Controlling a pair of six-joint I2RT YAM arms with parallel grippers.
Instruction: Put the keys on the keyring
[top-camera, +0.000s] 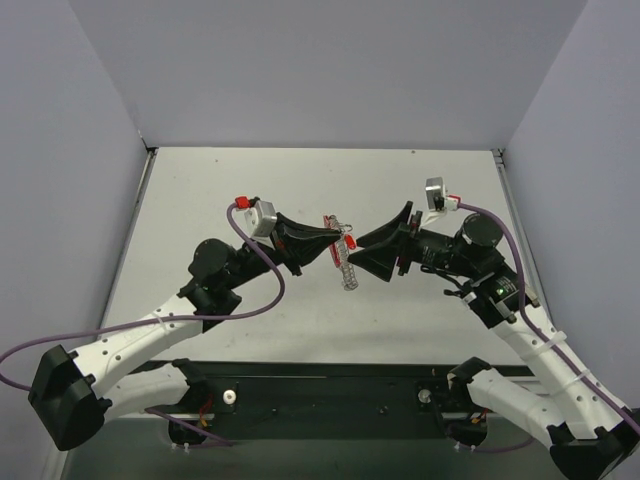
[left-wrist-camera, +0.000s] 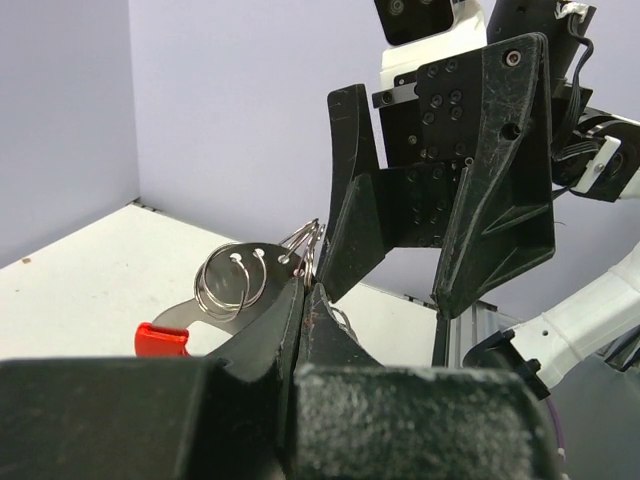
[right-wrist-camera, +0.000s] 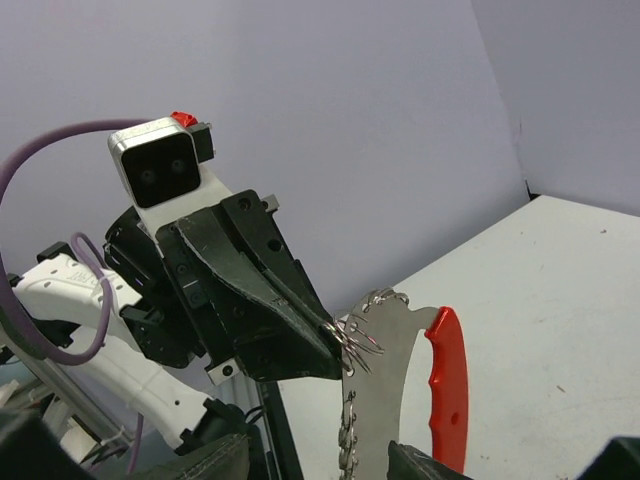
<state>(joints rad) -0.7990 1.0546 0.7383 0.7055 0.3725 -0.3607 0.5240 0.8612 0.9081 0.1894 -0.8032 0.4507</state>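
Observation:
The keyring (right-wrist-camera: 392, 390) hangs upright above the table, a flat silver arc with a red grip (right-wrist-camera: 447, 385) and a beaded chain (right-wrist-camera: 347, 450) along its left edge. My left gripper (right-wrist-camera: 338, 345) is shut on the small wire loops (left-wrist-camera: 232, 282) at its top edge. My right gripper (left-wrist-camera: 390, 295) faces it with jaws apart. The keyring's lower part drops between the right gripper's fingers (right-wrist-camera: 425, 468), close to one; contact cannot be judged. From above, both grippers meet mid-table, left gripper (top-camera: 338, 238) and right gripper (top-camera: 366, 255). The keys are hidden; I cannot pick one out.
The white table (top-camera: 200, 220) is closed in by grey walls at the back and both sides. A black rail (top-camera: 330, 390) with the arm bases runs along the near edge. Purple cables (top-camera: 265, 265) loop off both wrists.

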